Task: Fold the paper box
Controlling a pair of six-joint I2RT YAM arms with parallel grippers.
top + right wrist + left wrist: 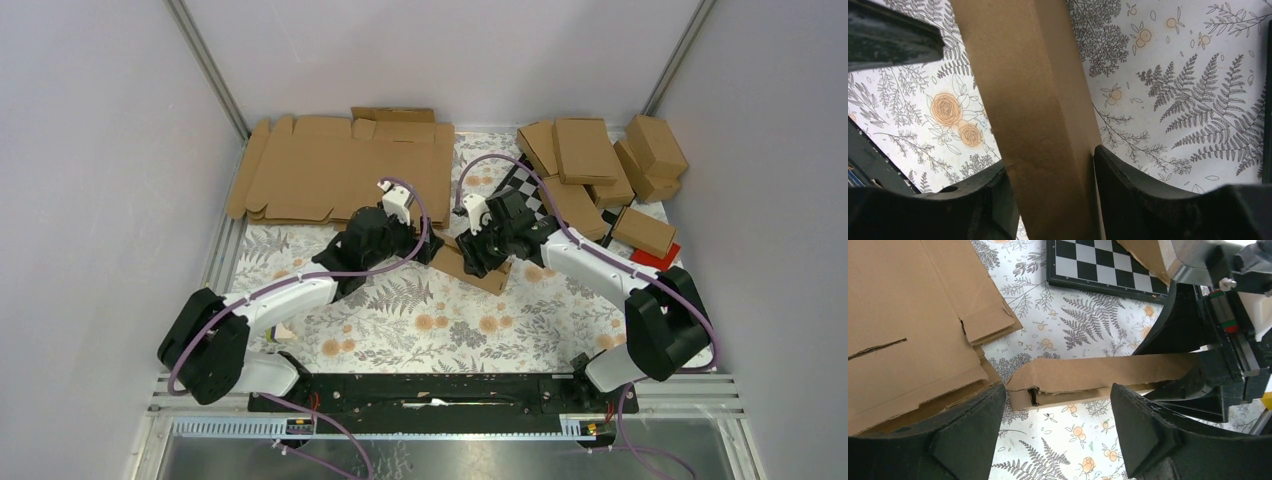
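The paper box [470, 266] is a slim brown carton near the middle of the floral table cover. My right gripper [482, 252] comes down on it from the right. In the right wrist view the box [1038, 120] runs up between the two fingers, and my right gripper [1050, 165] is part open, not yet shut on it. My left gripper [428, 248] sits just left of the box. In the left wrist view my left gripper [1058, 395] is open, the box's torn end [1083, 377] lies just beyond its fingertips, and nothing is between them.
A stack of flat cardboard blanks [340, 170] lies at the back left, close beside my left gripper. Several folded boxes [600, 160] are piled at the back right over a chequered board [528, 190]. A small red block [657, 257] lies at the right.
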